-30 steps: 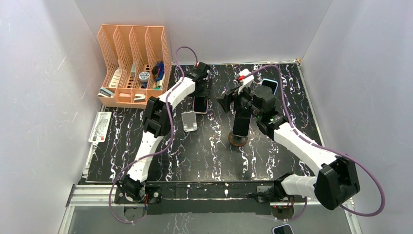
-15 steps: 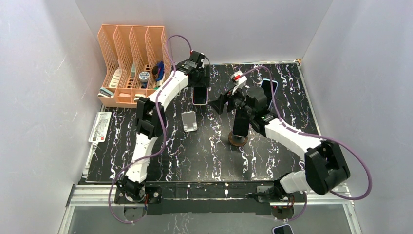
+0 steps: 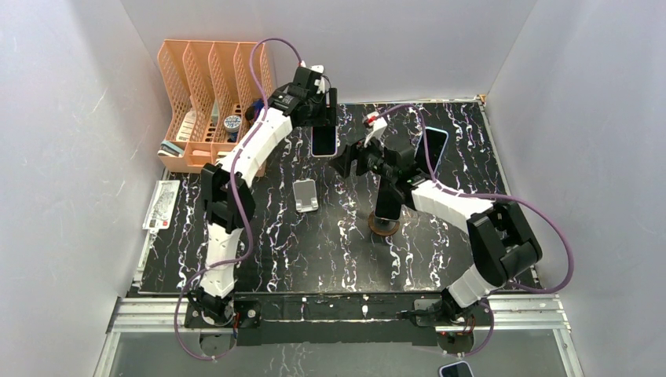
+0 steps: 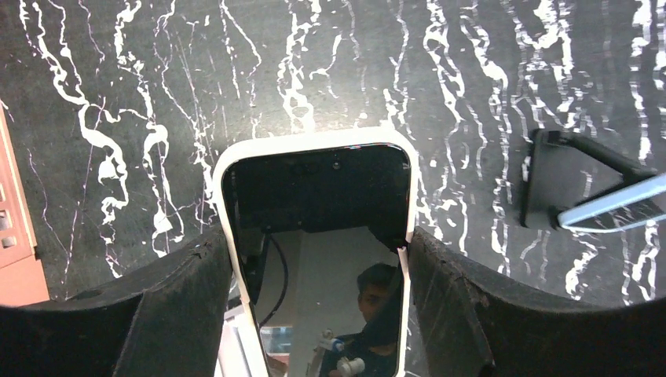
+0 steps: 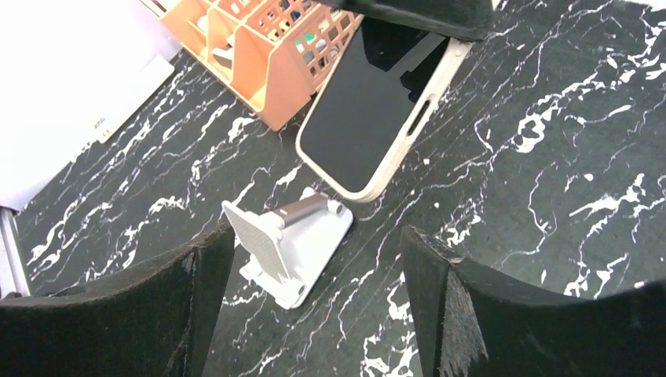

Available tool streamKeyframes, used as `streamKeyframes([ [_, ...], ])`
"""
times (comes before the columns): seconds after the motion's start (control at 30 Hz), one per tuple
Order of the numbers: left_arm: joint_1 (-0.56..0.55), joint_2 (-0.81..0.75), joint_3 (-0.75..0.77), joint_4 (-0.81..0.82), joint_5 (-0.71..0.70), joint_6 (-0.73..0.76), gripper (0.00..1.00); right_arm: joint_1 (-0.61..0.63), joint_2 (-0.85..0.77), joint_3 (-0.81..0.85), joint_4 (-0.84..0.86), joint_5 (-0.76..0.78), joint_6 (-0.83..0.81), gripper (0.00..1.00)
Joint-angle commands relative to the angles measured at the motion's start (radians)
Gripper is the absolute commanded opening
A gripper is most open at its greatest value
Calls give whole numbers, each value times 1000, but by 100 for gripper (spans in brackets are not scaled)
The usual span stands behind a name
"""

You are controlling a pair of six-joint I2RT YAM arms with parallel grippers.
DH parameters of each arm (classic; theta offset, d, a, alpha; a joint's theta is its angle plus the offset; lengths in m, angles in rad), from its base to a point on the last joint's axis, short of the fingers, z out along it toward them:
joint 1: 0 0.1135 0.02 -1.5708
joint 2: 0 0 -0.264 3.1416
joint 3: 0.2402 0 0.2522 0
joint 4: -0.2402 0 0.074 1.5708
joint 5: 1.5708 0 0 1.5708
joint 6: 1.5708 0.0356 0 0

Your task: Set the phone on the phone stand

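Observation:
A phone in a white case [image 3: 323,141] hangs from my left gripper [image 3: 322,119], lifted above the black marbled table at the back centre. In the left wrist view the phone [image 4: 318,236] sits between my two fingers [image 4: 184,302], screen facing the camera. It also shows in the right wrist view [image 5: 369,106]. The silver phone stand [image 3: 305,194] stands on the table in front of the phone, also in the right wrist view [image 5: 287,239]. My right gripper [image 3: 343,163] is open and empty, to the right of the stand.
An orange file organizer [image 3: 214,106] with small items stands at the back left. A second phone [image 3: 433,143] lies at the back right. A dark phone on a round-based stand [image 3: 385,212] is mid-table. A white card [image 3: 161,206] lies off the left edge.
My left gripper has lifted the phone off the table and carried it toward the back. My right gripper has swung left toward the stand.

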Motion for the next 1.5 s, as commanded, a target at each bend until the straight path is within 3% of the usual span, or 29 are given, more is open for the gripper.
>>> streamKeyframes([
  [0.0, 5, -154, -39, 40, 55, -21, 0, -31, 34, 77, 113, -25, 33, 85],
  [0.2, 5, -211, -119, 74, 109, -30, 0, -123, 60, 66, 247, -154, 149, 85],
  [0.5, 5, -257, -210, 151, 156, -62, 0, -126, 132, 137, 279, -283, 212, 82],
  [1.1, 5, -313, -206, 183, 139, -78, 0, -122, 154, 187, 177, -279, 198, 80],
  [1.27, 5, -333, -245, 215, 160, -97, 0, -107, 181, 237, 156, -304, 194, 74],
  [1.47, 5, -352, -274, 237, 155, -99, 0, -101, 216, 272, 142, -329, 204, 59],
])
